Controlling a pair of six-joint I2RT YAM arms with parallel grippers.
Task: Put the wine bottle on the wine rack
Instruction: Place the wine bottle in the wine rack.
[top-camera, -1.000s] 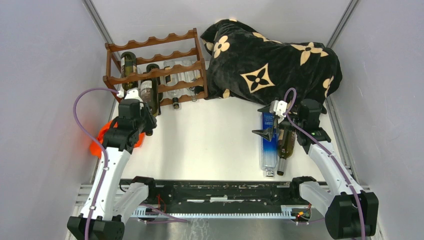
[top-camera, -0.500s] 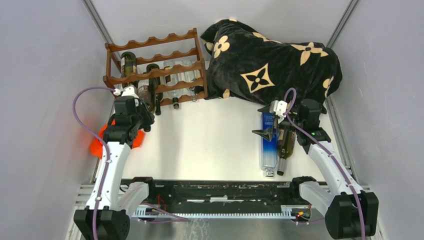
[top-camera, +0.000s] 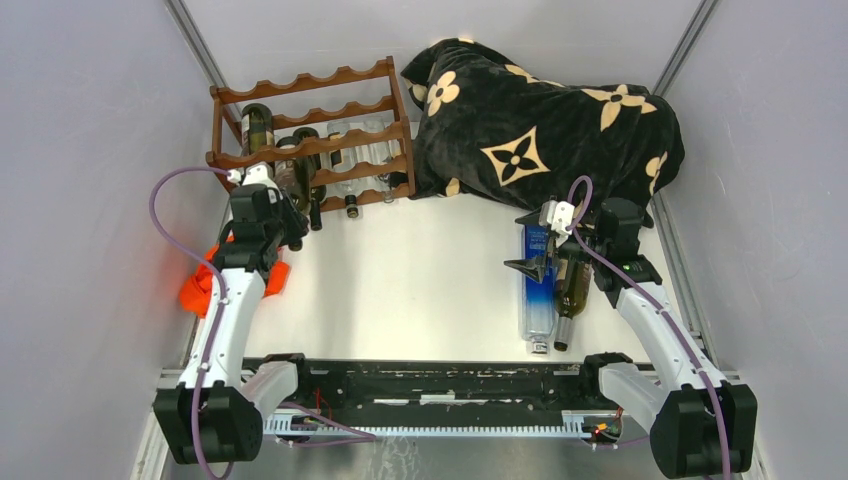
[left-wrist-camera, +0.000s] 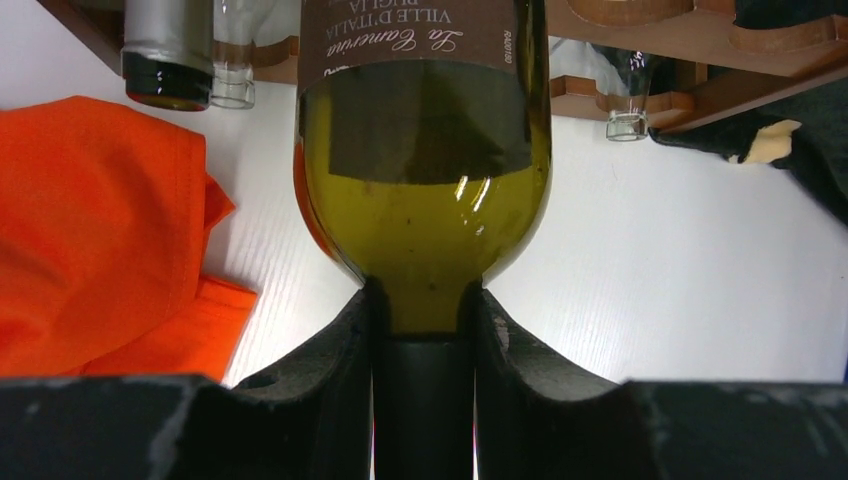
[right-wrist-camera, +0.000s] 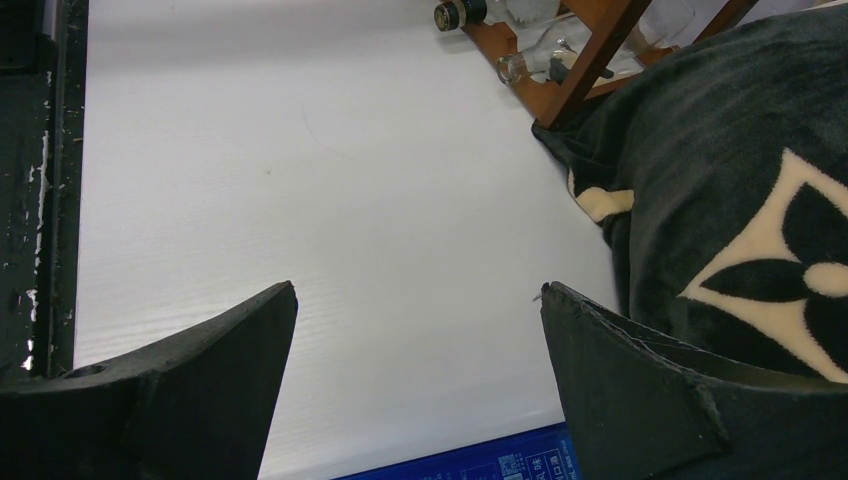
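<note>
Gripping the wine bottle (left-wrist-camera: 424, 190) by its neck with the left gripper (left-wrist-camera: 424, 330), base at the lower tier of the wine rack (top-camera: 310, 135)
Racked alongside: a dark bottle (top-camera: 257, 126), clear bottles (top-camera: 362, 152); right gripper (right-wrist-camera: 420, 330) spread wide above a blue bottle (top-camera: 537, 290) on the table (top-camera: 420, 290)

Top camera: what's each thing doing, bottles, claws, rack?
Wine rack: upright, several bottles in it.
Wine bottle: gripped by its neck, base at the rack.
Left claw: shut on the wine bottle.
Right claw: open, empty.
Blue-labelled bottle: lying flat.
Dark bottle: lying beside it.
Blanket: bunched up.
</note>
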